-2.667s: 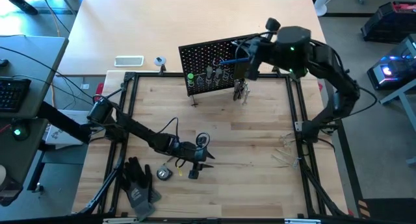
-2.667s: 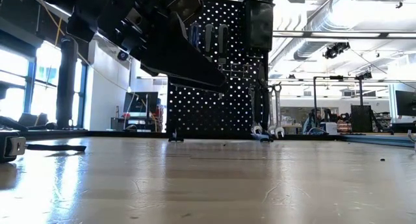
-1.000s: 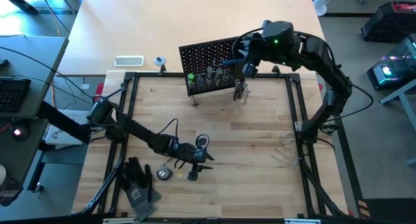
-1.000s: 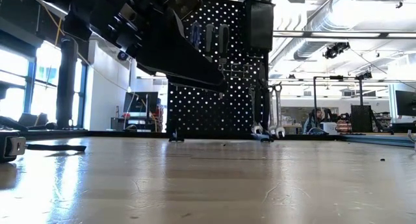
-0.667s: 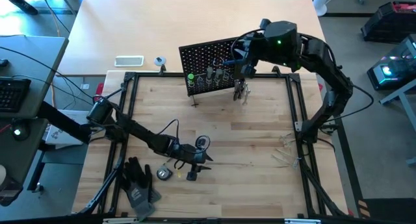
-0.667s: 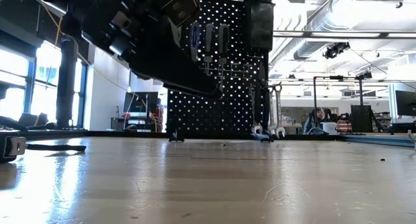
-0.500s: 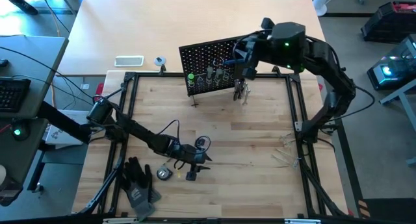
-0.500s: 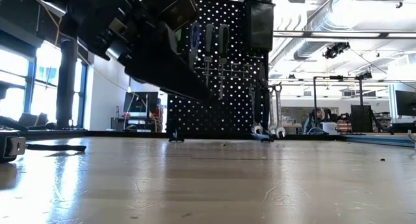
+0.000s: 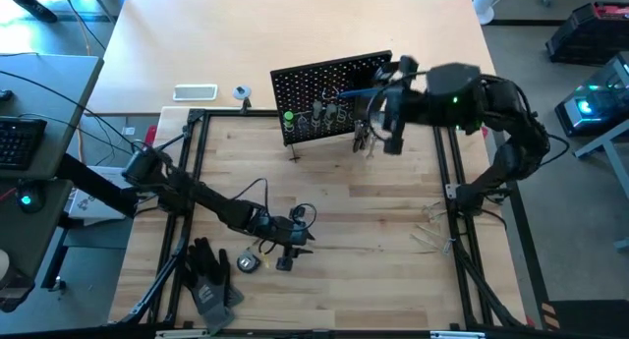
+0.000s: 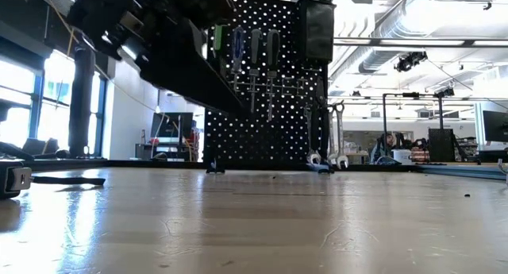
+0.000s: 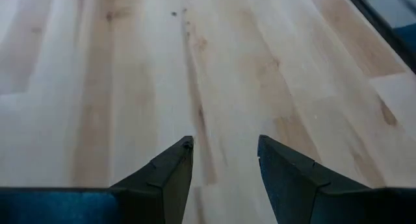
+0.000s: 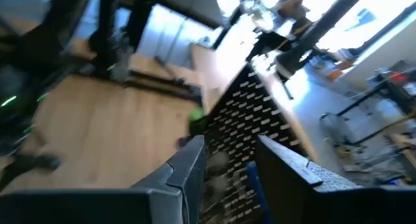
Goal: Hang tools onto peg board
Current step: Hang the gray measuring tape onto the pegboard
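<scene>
The left end effector [image 9: 295, 233] hovers low over the desk [image 9: 373, 231], fingers parted on nothing; dropping carelessly, it could scatter the small tools [image 9: 263, 251] beside it, which I can't identify. The right end effector [image 9: 378, 118], parted and empty, could knock the peg board [image 9: 329, 88] it nearly touches.

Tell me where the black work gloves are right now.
In the high view the black work gloves lie at the near left corner of the wooden table, close beside the left gripper and far from the peg board.
</scene>
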`<action>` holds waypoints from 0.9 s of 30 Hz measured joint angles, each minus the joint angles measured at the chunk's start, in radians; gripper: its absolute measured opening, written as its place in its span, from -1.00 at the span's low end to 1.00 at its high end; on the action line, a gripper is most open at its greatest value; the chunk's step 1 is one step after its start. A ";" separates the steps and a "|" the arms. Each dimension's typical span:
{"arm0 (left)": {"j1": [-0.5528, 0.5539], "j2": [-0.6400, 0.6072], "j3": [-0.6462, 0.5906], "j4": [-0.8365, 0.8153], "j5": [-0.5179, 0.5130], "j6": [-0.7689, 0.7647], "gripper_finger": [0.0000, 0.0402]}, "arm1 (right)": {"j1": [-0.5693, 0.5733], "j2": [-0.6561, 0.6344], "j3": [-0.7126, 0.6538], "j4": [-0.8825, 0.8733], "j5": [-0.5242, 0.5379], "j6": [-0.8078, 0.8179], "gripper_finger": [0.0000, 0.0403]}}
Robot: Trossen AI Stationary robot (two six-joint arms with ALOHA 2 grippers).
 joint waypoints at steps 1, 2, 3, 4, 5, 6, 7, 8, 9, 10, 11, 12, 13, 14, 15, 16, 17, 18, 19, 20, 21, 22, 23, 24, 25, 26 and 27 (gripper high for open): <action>0.000 -0.019 0.000 -0.026 -0.008 0.000 -0.18 | 0.014 0.000 0.000 -0.024 0.000 0.015 -0.35; 0.000 -0.039 0.000 -0.044 -0.012 0.000 -0.18 | 0.028 0.000 0.000 -0.043 0.000 0.026 -0.35; 0.000 -0.058 0.000 -0.070 -0.013 -0.001 -0.18 | 0.043 0.000 0.000 -0.062 -0.001 0.039 -0.35; -0.001 -0.079 0.000 -0.099 -0.015 -0.007 -0.18 | 0.057 0.001 0.000 -0.091 -0.002 0.053 -0.35; -0.003 -0.102 0.000 -0.136 -0.019 -0.011 -0.18 | 0.069 0.002 0.000 -0.116 -0.005 0.069 -0.35; -0.006 -0.121 0.000 -0.173 -0.026 -0.022 -0.18 | 0.081 0.003 0.000 -0.137 -0.011 0.088 -0.35; -0.009 -0.142 0.000 -0.203 -0.038 -0.031 -0.18 | 0.093 0.003 0.000 -0.163 -0.020 0.109 -0.35; -0.014 -0.164 0.000 -0.246 -0.050 -0.038 -0.18 | 0.103 0.004 -0.001 -0.190 -0.032 0.132 -0.35; -0.019 -0.184 0.000 -0.291 -0.061 -0.054 -0.18 | 0.112 0.005 -0.001 -0.215 -0.048 0.157 -0.35; -0.024 -0.203 0.000 -0.332 -0.069 -0.072 -0.18 | 0.122 0.005 -0.001 -0.238 -0.064 0.184 -0.35; -0.030 -0.220 0.000 -0.378 -0.074 -0.098 -0.18 | 0.131 0.005 -0.001 -0.264 -0.081 0.211 -0.35; -0.033 -0.237 0.000 -0.429 -0.076 -0.128 -0.18 | 0.140 0.005 -0.001 -0.294 -0.099 0.238 -0.36; -0.038 -0.254 0.000 -0.482 -0.077 -0.161 -0.18 | 0.147 0.005 -0.001 -0.322 -0.112 0.260 -0.36; -0.042 -0.268 0.000 -0.531 -0.077 -0.198 -0.18 | 0.154 0.005 -0.002 -0.347 -0.122 0.281 -0.36; -0.046 -0.281 0.000 -0.576 -0.077 -0.237 -0.18 | 0.162 0.005 -0.006 -0.372 -0.132 0.301 -0.36; -0.052 -0.292 0.000 -0.620 -0.077 -0.276 -0.18 | 0.170 0.005 -0.012 -0.398 -0.134 0.319 -0.36; -0.058 -0.299 0.000 -0.667 -0.076 -0.316 -0.18 | 0.176 0.005 -0.020 -0.419 -0.134 0.338 -0.36; -0.064 -0.304 0.000 -0.701 -0.075 -0.353 -0.18 | 0.183 0.004 -0.027 -0.427 -0.134 0.354 -0.36; -0.070 -0.306 0.000 -0.726 -0.072 -0.388 -0.18 | 0.188 0.004 -0.039 -0.421 -0.135 0.368 -0.36; -0.077 -0.306 0.000 -0.745 -0.067 -0.419 -0.18 | 0.194 0.004 -0.052 -0.420 -0.136 0.373 -0.36; -0.083 -0.306 0.000 -0.764 -0.057 -0.447 -0.18 | 0.202 0.003 -0.064 -0.423 -0.137 0.378 -0.36; -0.090 -0.303 0.000 -0.778 -0.048 -0.473 -0.18 | 0.211 0.003 -0.076 -0.422 -0.137 0.386 -0.36; -0.096 -0.299 0.000 -0.783 -0.040 -0.498 -0.18 | 0.216 0.003 -0.091 -0.420 -0.137 0.388 -0.36; -0.103 -0.294 0.000 -0.786 -0.033 -0.520 -0.18 | 0.219 0.002 -0.107 -0.421 -0.137 0.388 -0.36; -0.109 -0.289 0.000 -0.792 -0.027 -0.540 -0.18 | 0.221 0.001 -0.127 -0.422 -0.138 0.388 -0.36; -0.114 -0.284 0.000 -0.796 -0.025 -0.559 -0.18 | 0.222 0.001 -0.145 -0.421 -0.140 0.393 -0.36; -0.119 -0.279 0.000 -0.796 -0.025 -0.576 -0.18 | 0.222 0.001 -0.164 -0.421 -0.140 0.399 -0.36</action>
